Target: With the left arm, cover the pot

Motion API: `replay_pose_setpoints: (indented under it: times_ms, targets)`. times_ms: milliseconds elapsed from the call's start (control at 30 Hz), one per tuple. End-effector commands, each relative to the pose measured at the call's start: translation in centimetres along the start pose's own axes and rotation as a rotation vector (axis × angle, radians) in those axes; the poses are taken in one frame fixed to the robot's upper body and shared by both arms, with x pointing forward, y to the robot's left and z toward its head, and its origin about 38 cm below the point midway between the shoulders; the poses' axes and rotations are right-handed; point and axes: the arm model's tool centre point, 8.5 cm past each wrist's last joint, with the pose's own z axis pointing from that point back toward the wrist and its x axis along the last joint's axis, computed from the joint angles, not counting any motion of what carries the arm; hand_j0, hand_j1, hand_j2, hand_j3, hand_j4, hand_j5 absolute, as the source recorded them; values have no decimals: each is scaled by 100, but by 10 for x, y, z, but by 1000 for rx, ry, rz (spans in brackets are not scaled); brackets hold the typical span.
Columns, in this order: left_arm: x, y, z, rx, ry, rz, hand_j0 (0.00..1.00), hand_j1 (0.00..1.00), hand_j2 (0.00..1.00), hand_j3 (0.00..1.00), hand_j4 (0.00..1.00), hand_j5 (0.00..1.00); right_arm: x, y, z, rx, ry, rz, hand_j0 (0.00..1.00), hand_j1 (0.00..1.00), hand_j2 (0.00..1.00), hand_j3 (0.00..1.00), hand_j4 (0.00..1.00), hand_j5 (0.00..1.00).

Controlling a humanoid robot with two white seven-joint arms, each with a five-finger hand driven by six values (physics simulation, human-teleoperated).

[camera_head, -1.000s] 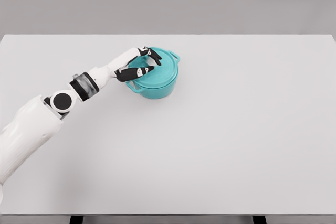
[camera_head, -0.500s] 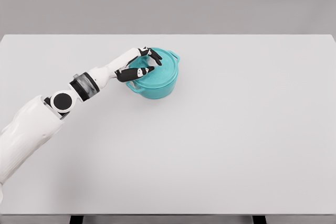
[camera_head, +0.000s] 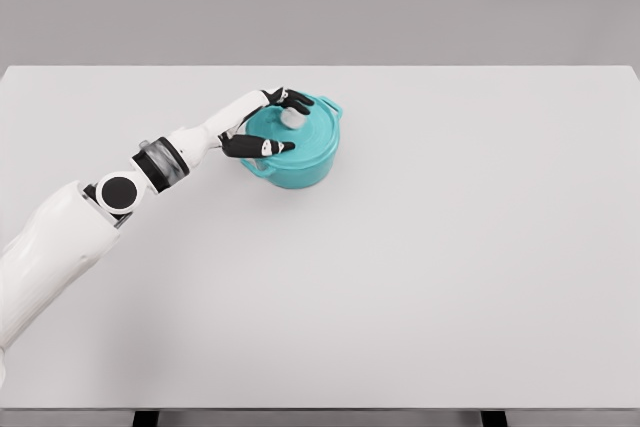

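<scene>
- White tabletop (camera_head: 420, 277) fills the view from the near edge to the grey wall behind; its near half holds only the left arm (camera_head: 60, 247), which enters at the lower left and reaches up and away toward the far left-centre.
- Further out, the left hand (camera_head: 262, 125) sits at the near-left side of the teal pot (camera_head: 297, 147), which stands upright on the table with its lid (camera_head: 295, 132) resting level on the rim.
- Half a second ago the fingers closed over the pale knob (camera_head: 292, 119) and hid it; now they have parted and the knob shows bare between them.
- Fingers (camera_head: 296, 100) are spread and grip nothing: the upper ones arc just behind the knob, the thumb lies lower over the lid's near-left edge.
- Judging by this, the lid is released in place and the pot looks covered; what remains is probably only drawing the hand clear without nudging the lid.
- Right arm does not appear.
</scene>
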Motion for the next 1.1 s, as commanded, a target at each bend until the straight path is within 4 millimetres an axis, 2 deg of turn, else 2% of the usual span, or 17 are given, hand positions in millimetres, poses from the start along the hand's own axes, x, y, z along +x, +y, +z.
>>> replay_pose_setpoints:
  times_ms: [0, 367, 1067]
  targets:
    - [0, 0, 0, -3, 0, -2, 83, 83, 83, 83, 83, 83, 0, 0, 0, 0, -1, 1, 100, 100, 100, 100, 100, 100]
    - [1, 1, -1, 2, -3, -2, 100, 100, 100, 100, 100, 100, 0, 0, 0, 0, -1, -1, 100, 100, 100, 100, 100, 100]
    - [4, 6, -2, 13, -14, -4, 100, 100, 100, 100, 100, 100, 0, 0, 0, 0, -1, 1, 100, 100, 100, 100, 100, 100]
